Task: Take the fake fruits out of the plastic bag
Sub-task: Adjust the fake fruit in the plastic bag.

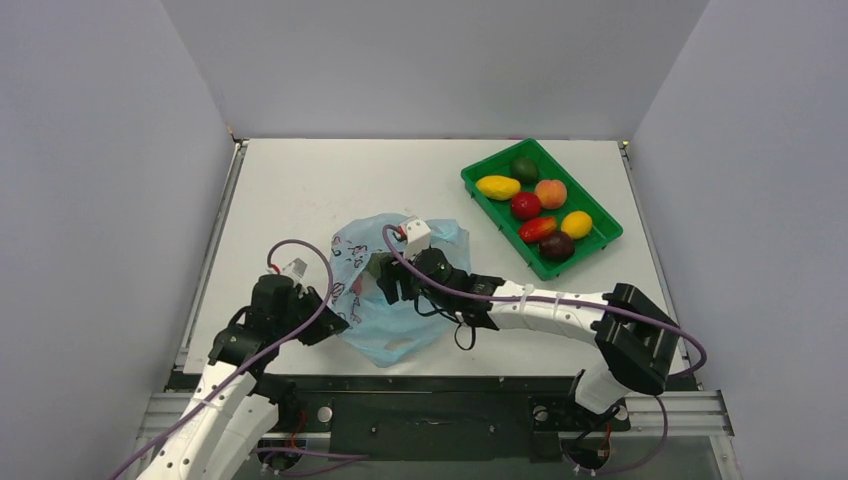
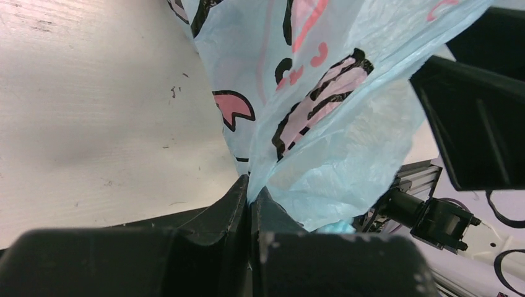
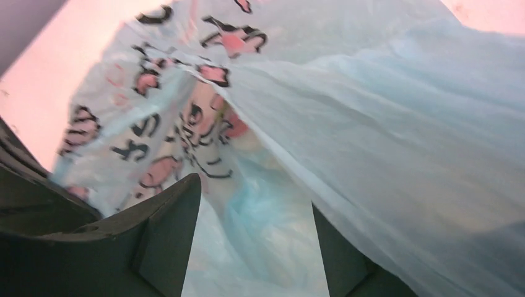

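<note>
Where the left fingers [image 2: 226, 213] pinch it, the thin plastic bag [image 2: 334, 124] crumples.

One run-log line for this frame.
left gripper: shut on plastic bag edge | right gripper: open at bag | fake fruits: seven in green tray | bag contents: cannot tell

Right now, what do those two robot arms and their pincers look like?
The left arm and right arm have white tube links with chunky black joints, and a purple cable loops along each. The left gripper and right gripper are matte black with wedge-shaped fingers.
</note>
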`<state>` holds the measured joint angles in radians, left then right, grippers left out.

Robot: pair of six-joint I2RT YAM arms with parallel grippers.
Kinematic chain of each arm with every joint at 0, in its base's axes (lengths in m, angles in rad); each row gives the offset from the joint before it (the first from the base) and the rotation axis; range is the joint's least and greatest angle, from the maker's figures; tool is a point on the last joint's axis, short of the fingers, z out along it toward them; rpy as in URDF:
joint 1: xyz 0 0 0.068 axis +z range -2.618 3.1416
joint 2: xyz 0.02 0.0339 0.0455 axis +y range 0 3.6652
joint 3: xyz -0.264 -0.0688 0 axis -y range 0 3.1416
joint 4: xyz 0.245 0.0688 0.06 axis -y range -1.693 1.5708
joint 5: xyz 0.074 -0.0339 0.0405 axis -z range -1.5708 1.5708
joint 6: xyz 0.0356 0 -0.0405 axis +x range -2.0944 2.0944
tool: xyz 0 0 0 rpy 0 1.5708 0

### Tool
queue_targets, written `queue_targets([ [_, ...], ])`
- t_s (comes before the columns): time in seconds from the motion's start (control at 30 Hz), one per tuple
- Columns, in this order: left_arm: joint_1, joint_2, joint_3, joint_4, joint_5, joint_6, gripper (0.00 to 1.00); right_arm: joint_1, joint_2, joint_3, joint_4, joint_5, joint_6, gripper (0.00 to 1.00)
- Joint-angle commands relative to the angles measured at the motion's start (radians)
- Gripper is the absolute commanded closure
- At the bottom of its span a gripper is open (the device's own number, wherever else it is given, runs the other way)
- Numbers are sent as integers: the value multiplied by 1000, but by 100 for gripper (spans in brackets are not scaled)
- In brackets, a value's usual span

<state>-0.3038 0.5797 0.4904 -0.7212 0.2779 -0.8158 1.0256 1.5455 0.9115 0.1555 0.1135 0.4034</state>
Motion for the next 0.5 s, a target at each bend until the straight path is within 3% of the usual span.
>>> queue_targets([
  [0.0,-7,-15,11,50,23,5,100,54,55,96,-12,58,43,39],
  [0.1,-8,-28,23,30,28,17,96,102,99,122,11,36,70,42],
  [0.33,-8,-42,146,-71,33,65,49,146,84,37,83,13,120,43],
  [0.47,-8,-12,320,-176,-35,155,34,146,48,-14,70,19,148,43],
])
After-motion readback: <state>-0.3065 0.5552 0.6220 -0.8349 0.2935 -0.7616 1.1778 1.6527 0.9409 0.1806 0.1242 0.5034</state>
